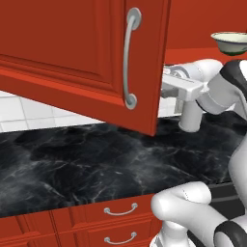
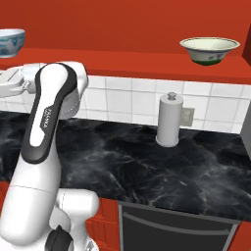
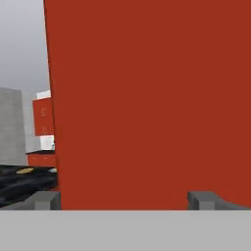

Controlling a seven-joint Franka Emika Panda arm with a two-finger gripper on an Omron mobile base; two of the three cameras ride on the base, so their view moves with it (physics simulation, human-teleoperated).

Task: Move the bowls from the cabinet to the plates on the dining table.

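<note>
The cabinet's red door (image 1: 72,58) hangs open, with its arched silver handle (image 1: 129,58) facing me. On the cabinet shelf (image 2: 122,61) stand two bowls: a white one with blue tint (image 2: 10,41) at the left, and a cream, greenish one (image 2: 210,50) at the right, also seen at the upper right (image 1: 231,42). My hand (image 1: 178,87) reaches behind the door's edge, just below the shelf under the white bowl. My gripper (image 3: 125,201) is open, its fingertips (image 3: 46,200) wide apart with nothing between them, facing a flat red cabinet panel (image 3: 147,98) close ahead.
A black marble counter (image 1: 96,159) runs below the cabinet, with red drawers (image 1: 120,212) under it. A grey paper towel roll (image 2: 169,120) stands on the counter against the white tiled wall (image 2: 127,98). A dark appliance front (image 2: 176,230) sits under the counter.
</note>
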